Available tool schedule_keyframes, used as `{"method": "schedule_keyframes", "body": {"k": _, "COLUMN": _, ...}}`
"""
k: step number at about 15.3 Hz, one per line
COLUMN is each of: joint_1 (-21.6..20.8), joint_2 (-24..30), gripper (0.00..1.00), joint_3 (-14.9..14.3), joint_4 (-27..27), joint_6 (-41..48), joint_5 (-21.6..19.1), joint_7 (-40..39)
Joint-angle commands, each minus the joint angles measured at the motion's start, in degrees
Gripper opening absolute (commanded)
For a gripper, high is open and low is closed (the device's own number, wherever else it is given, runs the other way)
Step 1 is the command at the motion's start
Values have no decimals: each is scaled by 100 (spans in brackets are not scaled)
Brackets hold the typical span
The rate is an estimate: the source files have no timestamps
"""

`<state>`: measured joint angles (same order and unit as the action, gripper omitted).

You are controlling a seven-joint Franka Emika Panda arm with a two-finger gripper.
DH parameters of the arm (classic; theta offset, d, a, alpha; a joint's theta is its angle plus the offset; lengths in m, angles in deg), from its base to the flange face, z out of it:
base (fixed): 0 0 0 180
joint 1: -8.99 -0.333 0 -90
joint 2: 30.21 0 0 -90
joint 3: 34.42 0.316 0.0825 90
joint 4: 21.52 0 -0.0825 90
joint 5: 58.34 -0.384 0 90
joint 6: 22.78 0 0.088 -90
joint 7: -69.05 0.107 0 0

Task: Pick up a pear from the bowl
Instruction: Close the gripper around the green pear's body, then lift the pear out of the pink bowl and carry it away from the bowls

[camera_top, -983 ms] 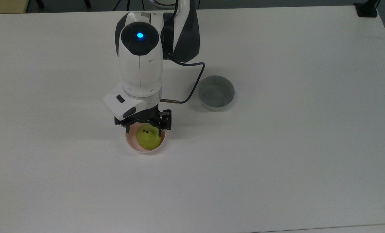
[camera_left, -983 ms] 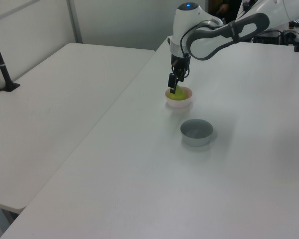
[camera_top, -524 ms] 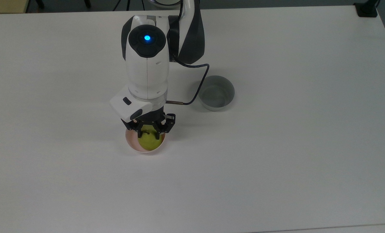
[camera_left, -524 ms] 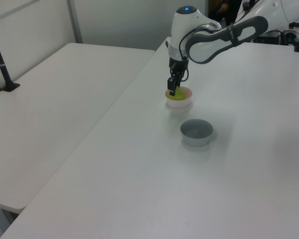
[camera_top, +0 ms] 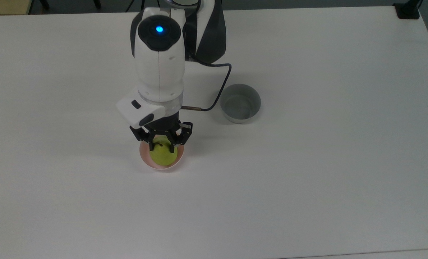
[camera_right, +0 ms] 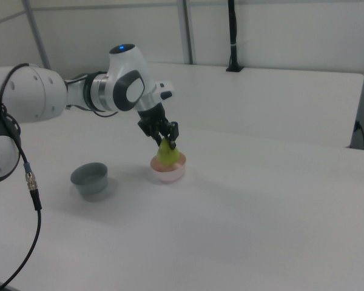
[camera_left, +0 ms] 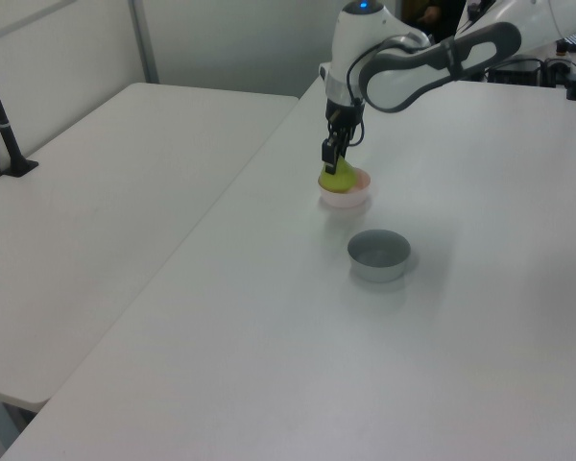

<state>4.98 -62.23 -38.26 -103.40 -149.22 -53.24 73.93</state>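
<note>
- Lifted since a second ago, the pear [camera_top: 162,154] now rides partly above the rim of the pink bowl [camera_top: 146,164], where earlier it sat low inside; the arm's wrist has drawn upward in the left view.
- Closed on the upper part of the fruit, the gripper [camera_top: 161,144] pinches the pear near its stem, its dark fingers [camera_top: 151,144] pressed against the yellow-green skin on either side.
- Seen in the right view, the pear [camera_right: 166,153] hangs tapered end up, its base just over the bowl [camera_right: 168,170] and not yet clear of it.
- Risk from here, as a judgement: the hold sits high on a narrowing, smooth, waxy surface, so the fruit could slide down out of the fingers and drop back, knocking the light bowl sideways.
- Rounded fruit also tends to swivel in a two-point pinch if the lift jerks.
- Nearby, well apart on the matte white table [camera_top: 325,162], stands a grey bowl [camera_top: 240,103], straight-sided, deeper and plain.
- Pink bowl looks shallow, smooth and thin-walled.
</note>
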Motion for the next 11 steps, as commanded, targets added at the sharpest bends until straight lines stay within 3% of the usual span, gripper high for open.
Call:
{"method": "schedule_keyframes", "body": {"k": 1, "joint_1": 67, "joint_2": 530, "gripper": 2, "joint_3": -46, "joint_4": -117, "joint_6": 469, "joint_5": 18, "joint_7": -119}}
{"method": "schedule_keyframes", "body": {"k": 6, "joint_1": 348, "joint_2": 1040, "gripper": 2, "joint_3": 15, "joint_4": -65, "joint_6": 1233, "joint_5": -123, "joint_7": -628}}
{"method": "schedule_keyframes", "body": {"k": 8, "joint_1": 462, "joint_2": 1049, "gripper": 2, "joint_3": 15, "joint_4": 372, "joint_6": 2064, "joint_5": -298, "joint_7": -961}}
{"method": "schedule_keyframes", "body": {"k": 11, "joint_1": 629, "joint_2": 1101, "gripper": 2, "joint_3": 15, "joint_4": 480, "joint_6": 2439, "joint_5": -326, "joint_7": -1322}}
